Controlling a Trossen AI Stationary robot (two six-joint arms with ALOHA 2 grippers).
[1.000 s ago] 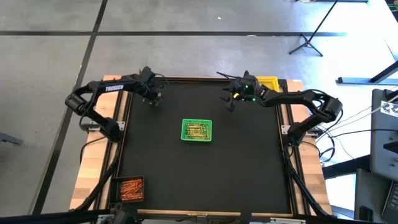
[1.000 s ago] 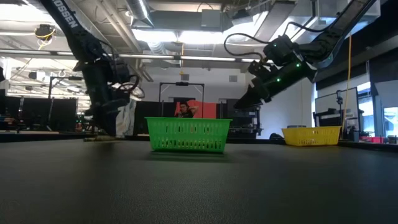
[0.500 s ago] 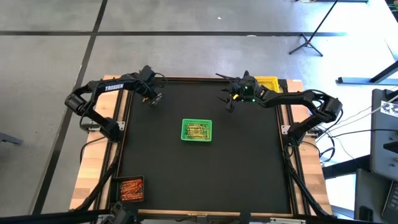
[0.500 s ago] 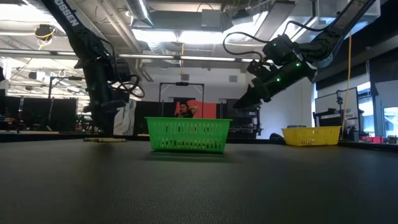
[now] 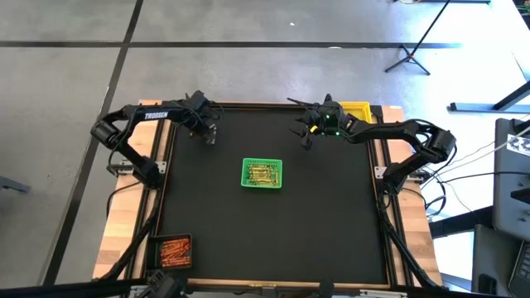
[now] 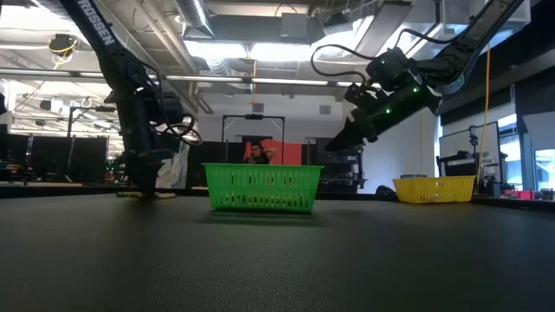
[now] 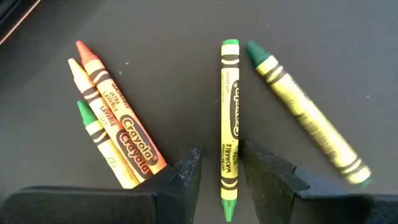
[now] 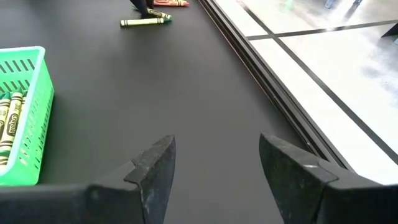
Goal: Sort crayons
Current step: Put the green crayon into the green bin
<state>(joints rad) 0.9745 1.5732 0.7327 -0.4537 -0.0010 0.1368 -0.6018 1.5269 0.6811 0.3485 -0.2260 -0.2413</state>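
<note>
My left gripper (image 7: 219,177) low at the mat's upper left, fingers spread astride a yellow-green crayon (image 7: 229,124), more crayons (image 7: 115,134) just beside, green basket (image 5: 262,174) mid-mat with open black around it, my right gripper (image 8: 217,165) hovering open upper right.

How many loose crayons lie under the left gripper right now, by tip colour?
Left wrist view, around the left gripper:
Green-tipped crayons: 3, one of them between the open fingers
Orange-tipped crayon: 1
Pale yellow-tipped crayon: 1
Total: 5
</note>
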